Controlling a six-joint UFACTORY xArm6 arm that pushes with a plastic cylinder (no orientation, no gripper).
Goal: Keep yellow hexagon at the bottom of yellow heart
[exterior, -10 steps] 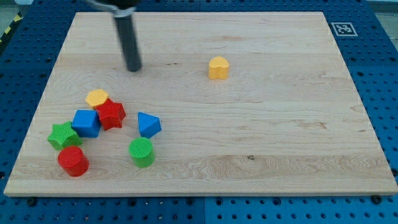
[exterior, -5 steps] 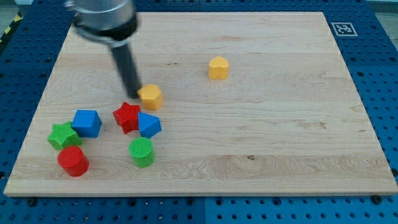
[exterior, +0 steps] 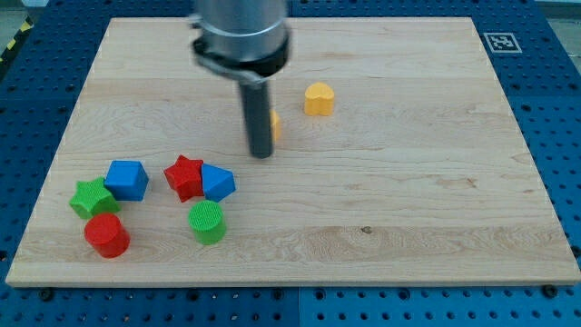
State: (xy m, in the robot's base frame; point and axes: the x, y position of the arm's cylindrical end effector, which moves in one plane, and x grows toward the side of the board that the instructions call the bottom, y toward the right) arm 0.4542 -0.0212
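Two yellow blocks concern you: the yellow hexagon (exterior: 275, 124), mostly hidden behind your rod, touches your tip (exterior: 261, 154), left and below the yellow heart (exterior: 319, 98).

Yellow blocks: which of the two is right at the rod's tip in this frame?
The yellow hexagon, mostly hidden behind the rod, with my tip just at its lower left. The yellow heart sits apart, in full view toward the view's upper right.
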